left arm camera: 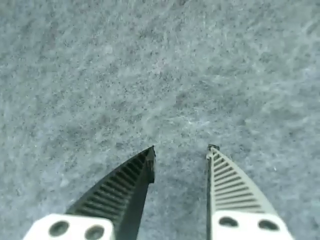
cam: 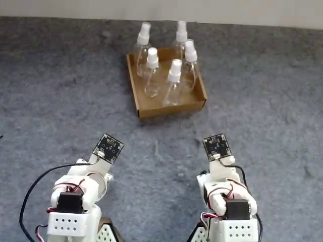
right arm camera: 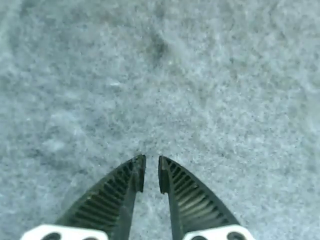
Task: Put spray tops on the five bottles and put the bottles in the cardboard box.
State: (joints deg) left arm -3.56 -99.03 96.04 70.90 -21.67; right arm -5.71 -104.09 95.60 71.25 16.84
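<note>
Our left pincer (left arm camera: 181,150) has its jaws parted over bare grey felt (left arm camera: 150,75), gripping nothing. Our right pincer (right arm camera: 151,160) has its tips nearly touching, also holding nothing. Well ahead of both, roughly between them, sits the cardboard box (cam: 171,108). Five clear bottles (cam: 174,88) stand upright in it, each wearing a white spray top (cam: 174,69).
</note>
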